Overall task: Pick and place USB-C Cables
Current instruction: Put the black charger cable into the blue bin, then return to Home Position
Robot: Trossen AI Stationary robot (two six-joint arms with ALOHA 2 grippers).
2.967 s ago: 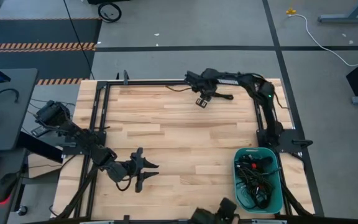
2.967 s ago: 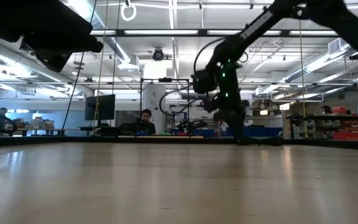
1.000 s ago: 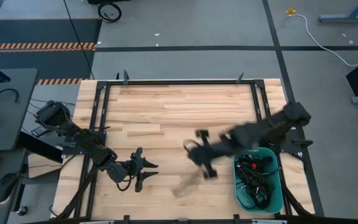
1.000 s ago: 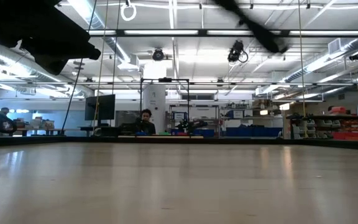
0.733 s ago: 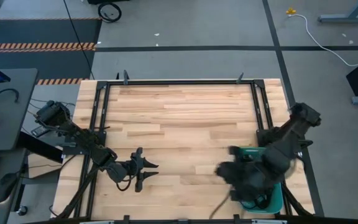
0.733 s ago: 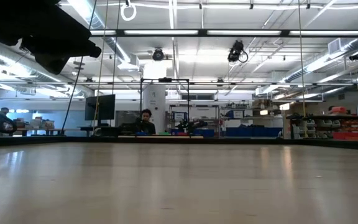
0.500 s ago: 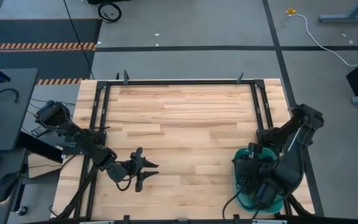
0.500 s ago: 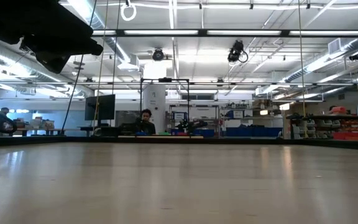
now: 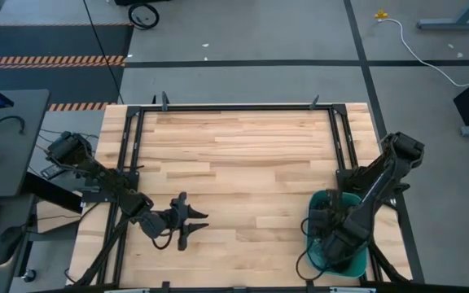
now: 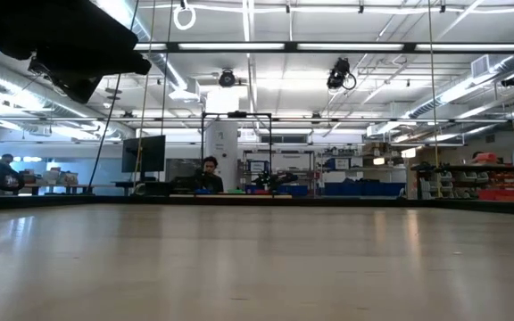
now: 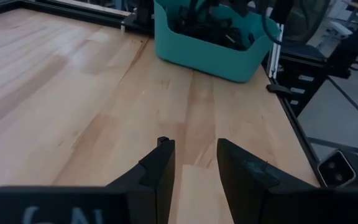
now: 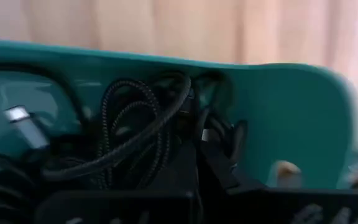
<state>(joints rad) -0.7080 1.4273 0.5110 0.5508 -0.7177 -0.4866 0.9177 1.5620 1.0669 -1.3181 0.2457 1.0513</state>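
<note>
The right gripper [image 9: 338, 244] hangs over the teal bin [image 9: 311, 203]; the left gripper [image 9: 192, 225] rests apart.

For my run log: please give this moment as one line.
right end effector: shut, over bin | cables: in bin | left end effector: open, waiting

2 dark jointed arms; black wiring; left pincer [image 11: 193, 163]: 2 matte black fingers [image 11: 159, 168]

USB-C cables [image 12: 129, 134] — black, braided, tangled heap inside teal bin [image 12: 278, 118].
</note>
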